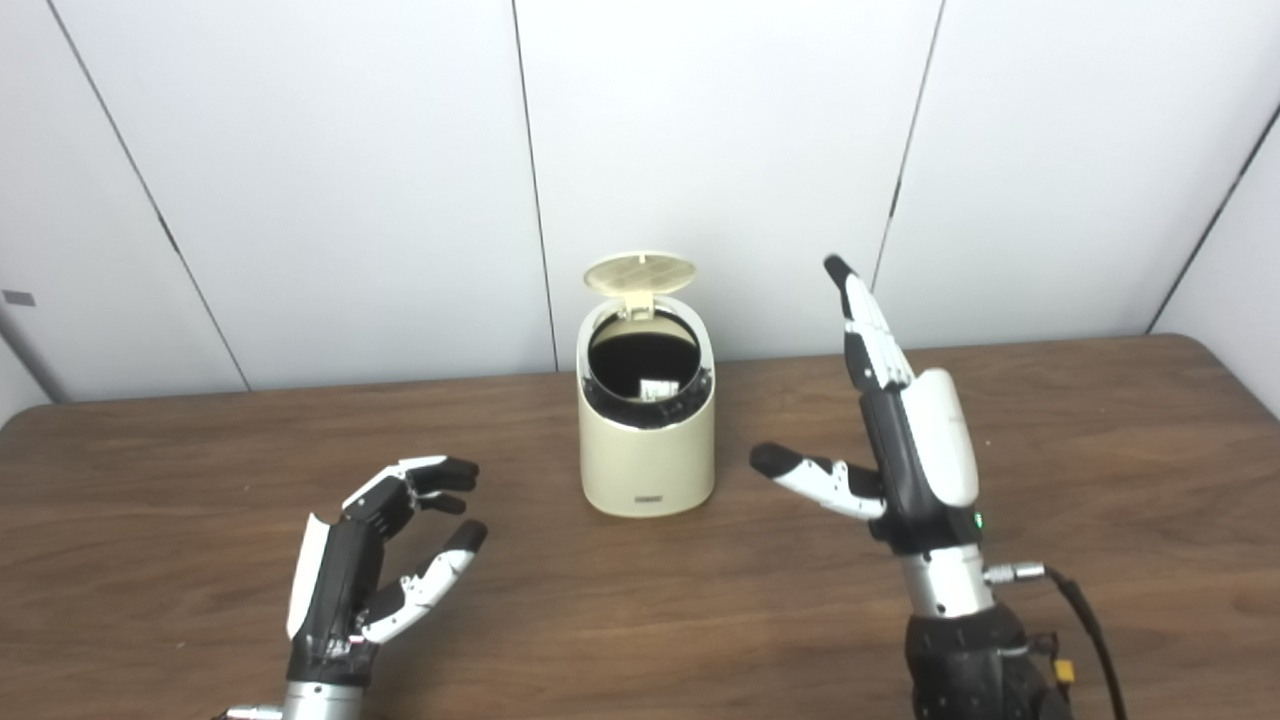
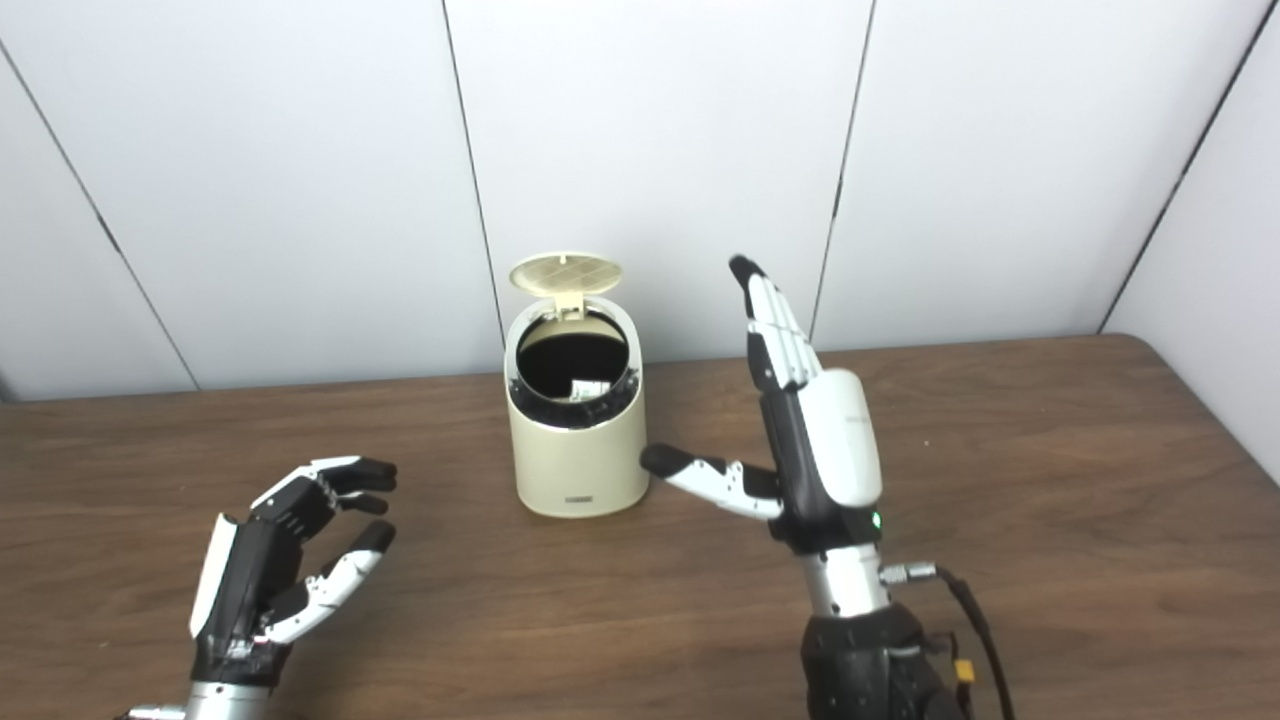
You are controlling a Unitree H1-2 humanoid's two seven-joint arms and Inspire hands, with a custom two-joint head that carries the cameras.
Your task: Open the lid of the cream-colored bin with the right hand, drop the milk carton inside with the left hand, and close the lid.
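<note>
While the right hand (image 1: 905, 440) is standing upright beside the cream-colored bin (image 1: 647, 440), fingers straight together and thumb splayed toward it, holding nothing, the left hand (image 1: 375, 560) is hovering low over the table (image 1: 1100, 480), fingers loosely curled apart, empty. Lid (image 1: 640, 272) is standing raised; a white carton (image 1: 657, 386) is showing inside. Bare tabletop is lying all around. Front label is unreadable.

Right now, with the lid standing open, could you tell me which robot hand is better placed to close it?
The right robot hand. It is raised beside the cream-colored bin, fingers extended to about the height of the open lid. The left robot hand sits low near the table, curled and empty.
</note>
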